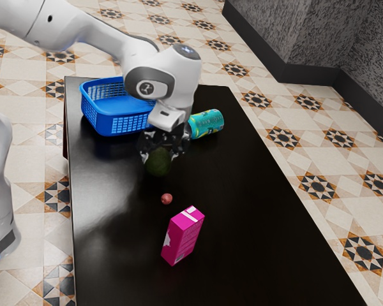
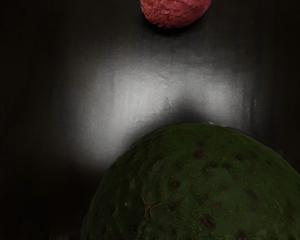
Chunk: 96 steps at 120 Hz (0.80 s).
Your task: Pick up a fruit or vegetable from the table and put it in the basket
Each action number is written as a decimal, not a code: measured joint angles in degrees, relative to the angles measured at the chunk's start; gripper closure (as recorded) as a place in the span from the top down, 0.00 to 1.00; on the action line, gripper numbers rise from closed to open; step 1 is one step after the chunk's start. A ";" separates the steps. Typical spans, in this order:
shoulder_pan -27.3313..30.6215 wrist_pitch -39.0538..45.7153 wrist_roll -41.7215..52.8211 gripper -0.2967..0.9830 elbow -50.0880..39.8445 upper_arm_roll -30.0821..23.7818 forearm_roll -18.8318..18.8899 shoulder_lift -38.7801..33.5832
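Note:
My gripper (image 1: 161,145) is low over the table, right at a dark green, round fruit (image 1: 158,163), and partly covers its upper part. Whether it holds the fruit is unclear. In the wrist view the same green fruit (image 2: 200,185), bumpy with brown specks, looms large just under the hand. A small reddish-pink round fruit (image 1: 166,199) lies on the table between the green one and the pink box; the wrist view has this red fruit (image 2: 176,11) too, beyond the green one. The blue basket (image 1: 123,123) stands behind the hand, towards the exterior view's upper left.
A teal can (image 1: 206,123) lies on its side close to the hand, towards the exterior view's right. The magenta box (image 1: 183,236) stands nearer that view's lower edge. All rest on the black table (image 1: 242,255), whose long edge runs down the exterior view's right.

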 joint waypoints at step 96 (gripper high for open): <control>20.61 -13.16 -0.86 0.39 16.18 3.01 1.84 -0.72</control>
